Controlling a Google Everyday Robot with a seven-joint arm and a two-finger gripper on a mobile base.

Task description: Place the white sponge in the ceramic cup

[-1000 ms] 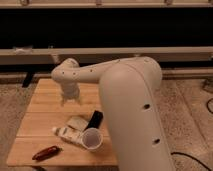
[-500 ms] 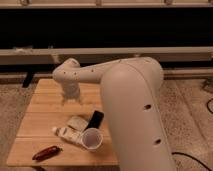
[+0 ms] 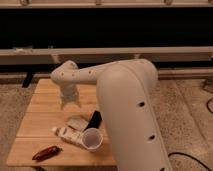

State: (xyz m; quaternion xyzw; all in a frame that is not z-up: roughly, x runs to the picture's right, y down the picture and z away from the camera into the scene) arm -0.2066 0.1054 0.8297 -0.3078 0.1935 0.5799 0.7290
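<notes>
Descent should be centred on the flat off-white square sponge; the claw is held open, empty, nearby.

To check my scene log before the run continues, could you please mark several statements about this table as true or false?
1. The white sponge is inside the ceramic cup. False: it lies on the wooden table, outside the cup.
2. The gripper hangs over the table, beyond the sponge. True.
3. A black object lies right beside the sponge. True.
4. The dark red object lies by the table's far edge. False: it is by the near edge.
</notes>
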